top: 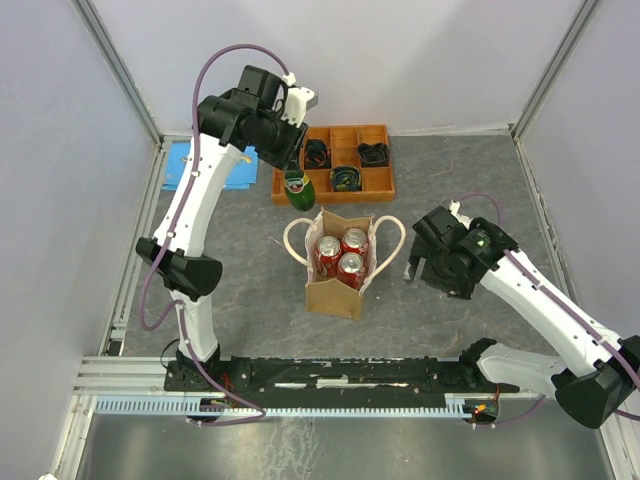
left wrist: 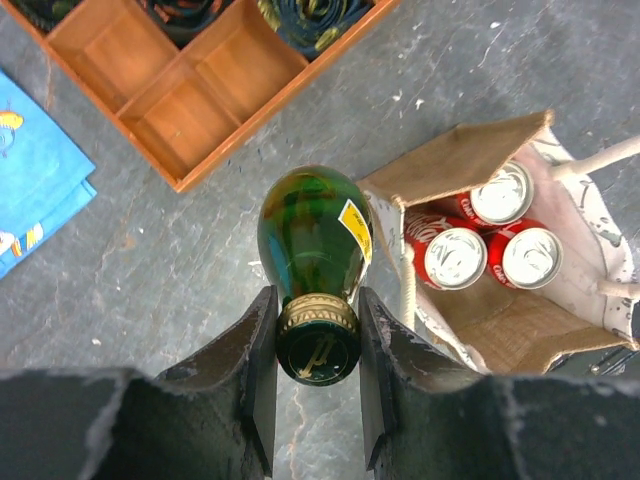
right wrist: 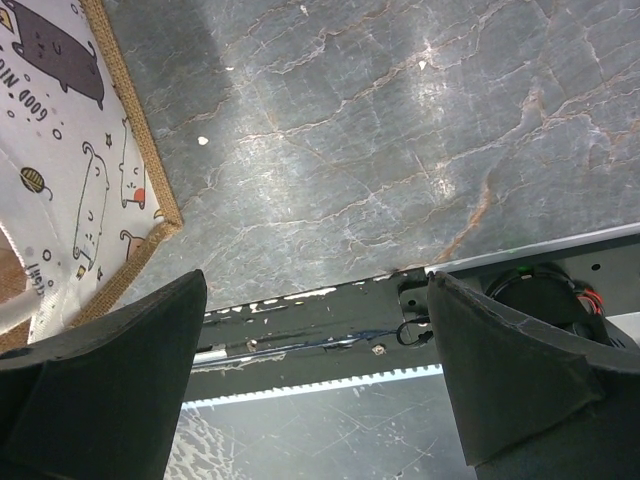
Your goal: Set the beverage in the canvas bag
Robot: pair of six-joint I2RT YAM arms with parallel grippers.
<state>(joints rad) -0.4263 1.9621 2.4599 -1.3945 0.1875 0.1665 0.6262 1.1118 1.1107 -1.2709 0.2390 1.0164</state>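
Top external, left gripper [top: 292, 171] hiding bottle [top: 297, 190] neck

Grey marbled table [top: 450, 180] carried three items: canvas bag [top: 335, 295] just right of the left gripper's [left wrist: 318, 305] jaws, orange tray [top: 343, 140] ahead of them, blue sheet [top: 183, 165] off to their left.

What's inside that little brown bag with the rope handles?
Three red cans stand upright in the canvas bag, silver tops showing. Their lower parts and anything beneath them are covered.
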